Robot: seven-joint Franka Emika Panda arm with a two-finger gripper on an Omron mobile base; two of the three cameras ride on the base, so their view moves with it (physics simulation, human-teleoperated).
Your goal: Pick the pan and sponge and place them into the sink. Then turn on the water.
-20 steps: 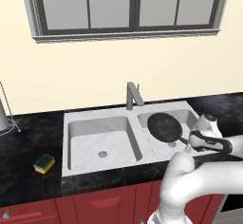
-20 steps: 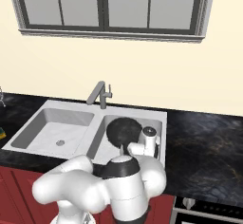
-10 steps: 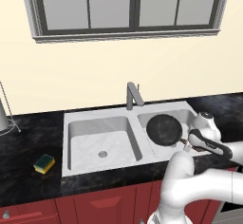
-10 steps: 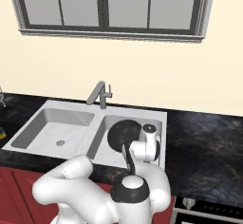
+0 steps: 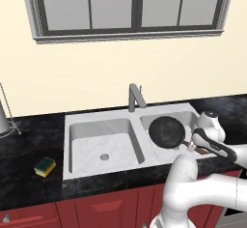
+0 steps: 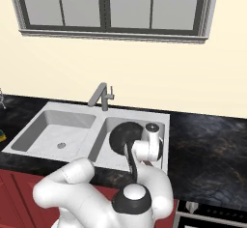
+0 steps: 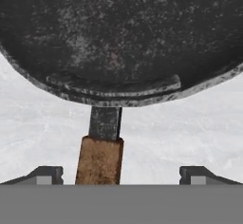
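Hand view shows our gripper (image 7: 121, 174) wide open, holding nothing, fingers clear of the frying pan's (image 5: 167, 131) handle; we judge the pan released into the sink's (image 5: 96, 121) right basin, 1 item done.

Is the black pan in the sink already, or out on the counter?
In. The pan lies in the right basin of the sink, below the faucet; the sponge sits out on the counter.
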